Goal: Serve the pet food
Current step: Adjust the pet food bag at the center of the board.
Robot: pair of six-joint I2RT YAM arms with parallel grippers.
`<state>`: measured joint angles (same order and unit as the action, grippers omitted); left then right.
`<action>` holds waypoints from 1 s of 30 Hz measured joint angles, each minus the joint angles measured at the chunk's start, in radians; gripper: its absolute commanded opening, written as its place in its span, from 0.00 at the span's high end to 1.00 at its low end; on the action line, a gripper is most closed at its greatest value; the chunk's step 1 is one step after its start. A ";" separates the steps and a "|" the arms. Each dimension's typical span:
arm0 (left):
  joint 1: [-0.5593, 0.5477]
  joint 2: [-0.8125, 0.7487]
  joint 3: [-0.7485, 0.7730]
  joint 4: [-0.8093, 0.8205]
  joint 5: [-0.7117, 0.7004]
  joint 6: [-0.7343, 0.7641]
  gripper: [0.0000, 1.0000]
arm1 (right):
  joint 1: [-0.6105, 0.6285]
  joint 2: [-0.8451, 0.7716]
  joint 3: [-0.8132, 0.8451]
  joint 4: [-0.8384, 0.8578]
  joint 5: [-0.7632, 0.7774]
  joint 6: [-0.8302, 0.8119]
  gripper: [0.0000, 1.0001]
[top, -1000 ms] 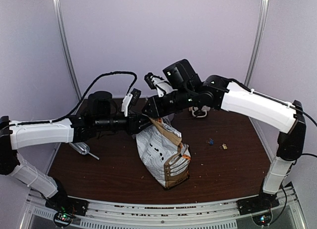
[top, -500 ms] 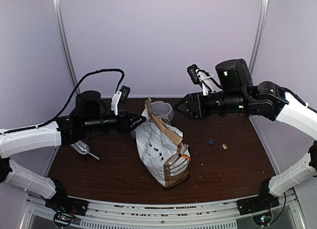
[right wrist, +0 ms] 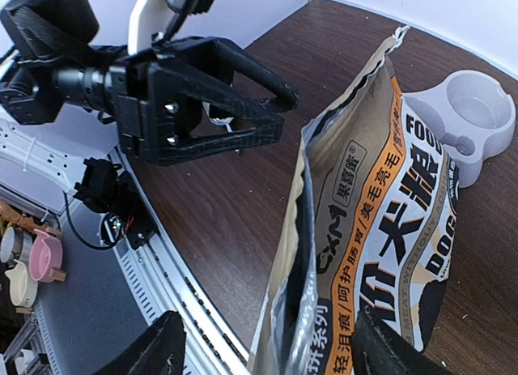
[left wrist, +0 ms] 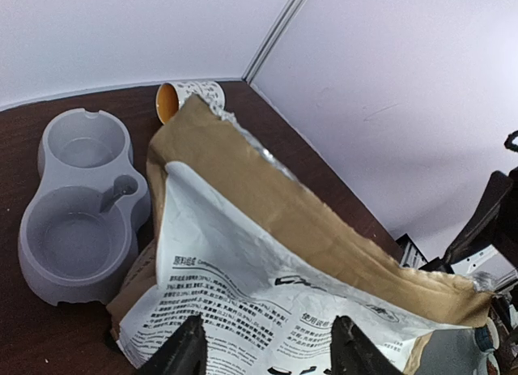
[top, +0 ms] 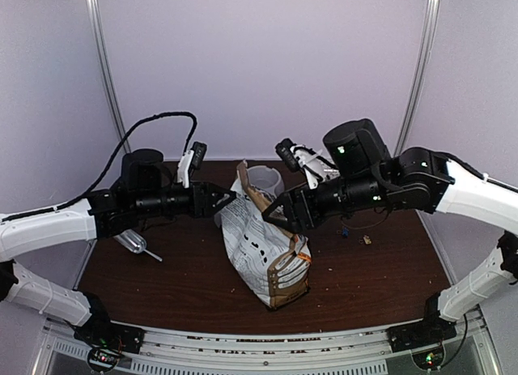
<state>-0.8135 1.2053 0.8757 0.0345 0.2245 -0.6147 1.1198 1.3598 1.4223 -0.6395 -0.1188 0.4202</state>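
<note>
**Both jaws open at the bag mouth, bowl not yet filled**

The dog-food bag (top: 263,253) stands upright in the middle of the worktop (top: 178,286). That suits me, since nothing can spill while I work on its mouth. The top edge looks ragged, with foil lining showing, so I take it to be torn open already.

I cannot see the pet food anywhere. I judge it to be down inside the bag, out of sight of all three cameras. A couple of small bits (top: 366,240) lie on the worktop to the right, too small for me to identify.

My left arm (top: 48,221) reaches in from its side with its jaws spread and empty, facing the printed white panel near the top of the bag. My right arm (top: 477,189) comes in from the opposite side, jaws parted wide. In the right wrist view the bag's upright edge lies between the fingers, but I cannot tell if it touches them. I read this as setting up one hold per side to steady or spread the mouth.

The grey double bowl (left wrist: 48,286) sits just behind the bag with both wells bare, within easy pouring reach. A cup (top: 265,179) lies on its side nearby.
</note>
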 measured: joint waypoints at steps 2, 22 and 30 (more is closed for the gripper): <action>0.000 -0.001 0.018 -0.006 -0.007 -0.029 0.30 | 0.025 0.047 0.026 -0.012 0.049 -0.004 0.36; 0.002 0.269 0.451 -0.438 -0.018 -0.092 0.32 | 0.243 0.195 0.118 -0.111 0.507 -0.089 1.00; 0.002 0.257 0.457 -0.508 0.017 -0.108 0.80 | 0.297 0.274 0.159 -0.126 0.586 -0.137 1.00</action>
<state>-0.8112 1.4624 1.3331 -0.4736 0.2413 -0.7223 1.4166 1.6341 1.5818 -0.7650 0.4671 0.2836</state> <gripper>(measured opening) 0.341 0.020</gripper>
